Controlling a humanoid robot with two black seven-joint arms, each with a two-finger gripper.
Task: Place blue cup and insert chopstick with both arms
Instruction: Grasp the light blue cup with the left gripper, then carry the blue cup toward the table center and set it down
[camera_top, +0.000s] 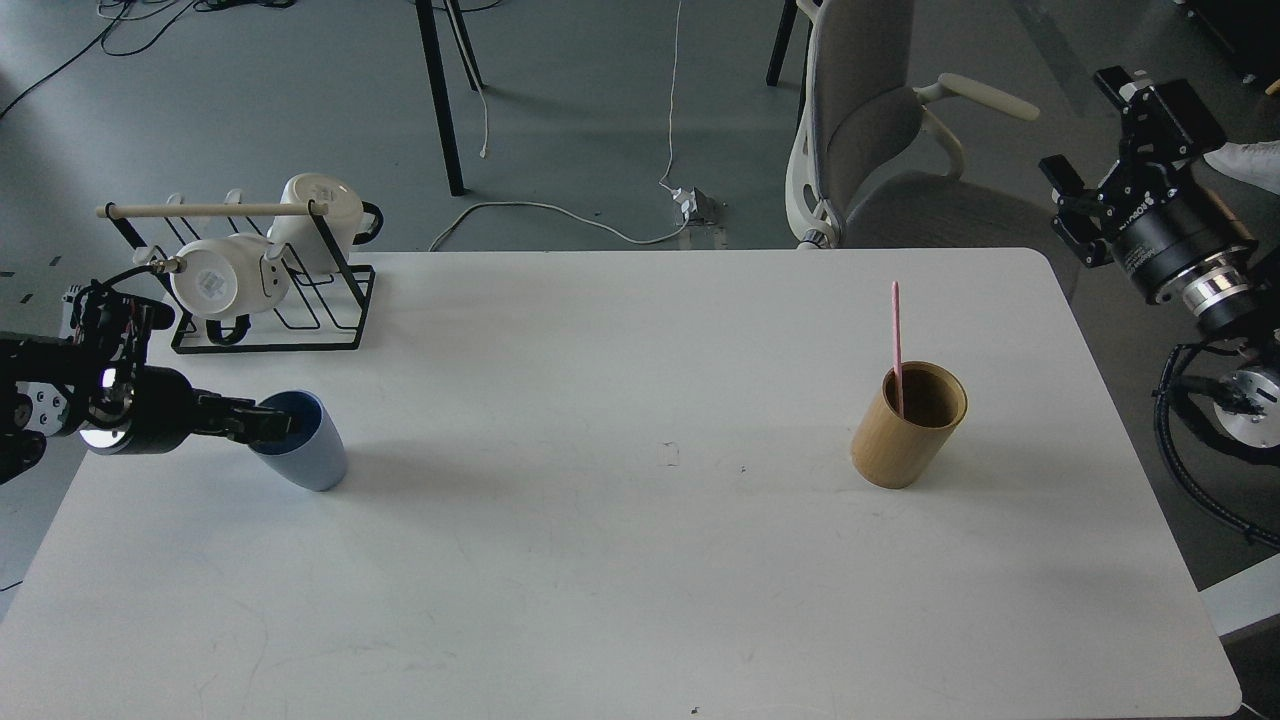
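Observation:
The blue cup (305, 455) stands upright on the left part of the white table (600, 560). My left gripper (272, 426) comes in from the left, and its dark fingertips lie over the cup's near rim and mouth. Its two fingers cannot be told apart. The pink-red chopstick (896, 335) stands upright inside a tan bamboo holder (905, 430) on the right part of the table. My right gripper (1100, 150) is raised beyond the table's far right corner, open and empty, well away from the chopstick.
A black wire rack (270, 310) with two white mugs (215, 280) and a wooden bar stands at the back left, just behind the cup. A grey chair (870, 130) stands behind the table's far edge. Cables lie on the floor.

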